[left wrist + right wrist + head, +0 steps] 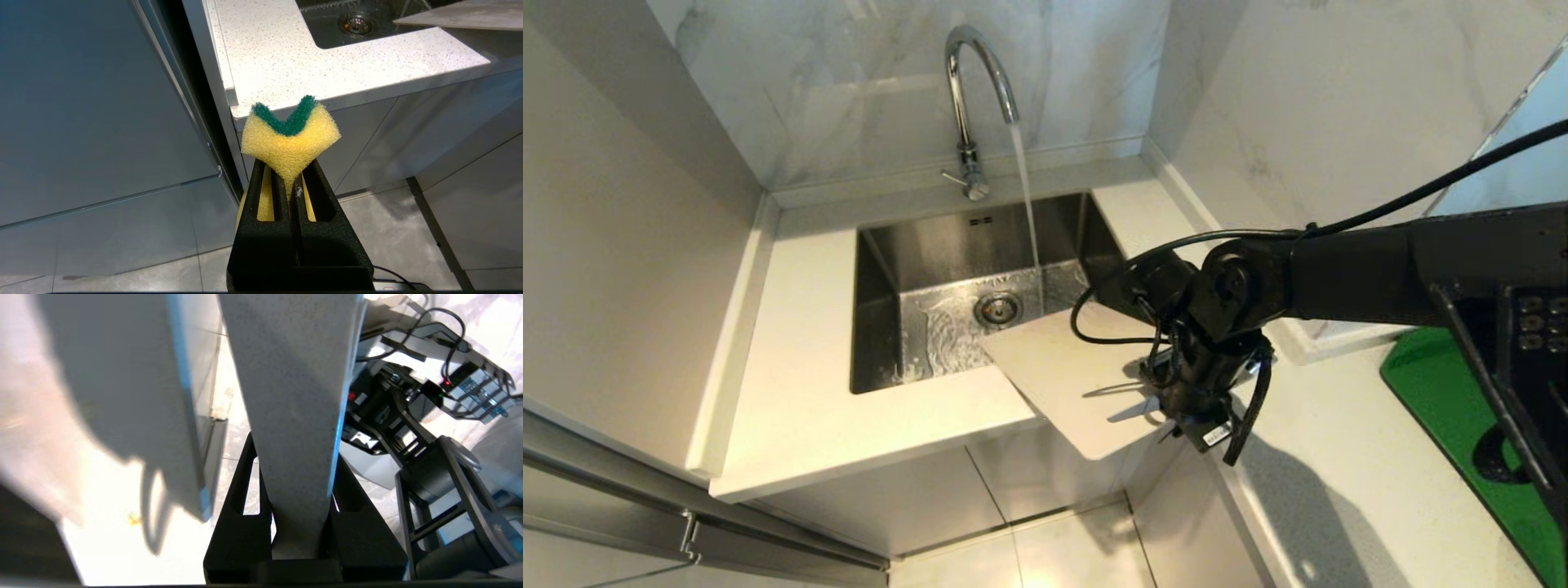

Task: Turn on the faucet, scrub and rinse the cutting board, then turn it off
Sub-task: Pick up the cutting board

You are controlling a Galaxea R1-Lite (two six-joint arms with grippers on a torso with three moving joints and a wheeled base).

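1 board (1062,367) gripped by the right gripper (300,522), over the sink (882,269); 1 faucet (968,90) running; left gripper (291,192) clenches 1 sponge (290,139).

white speckled countertop (800,392) with inset steel sink (947,245); green board (1462,400) lies on its right stretch.

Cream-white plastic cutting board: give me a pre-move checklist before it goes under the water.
1. Chrome gooseneck faucet running: ok.
2. Right gripper clamped on the cream-white plastic cutting board: ok.
3. Board under the stream: not ok, only its corner reaches over the steel sink.
4. Left gripper squeezing the yellow sponge with green pad: ok.
5. Stains on board: cannot tell.
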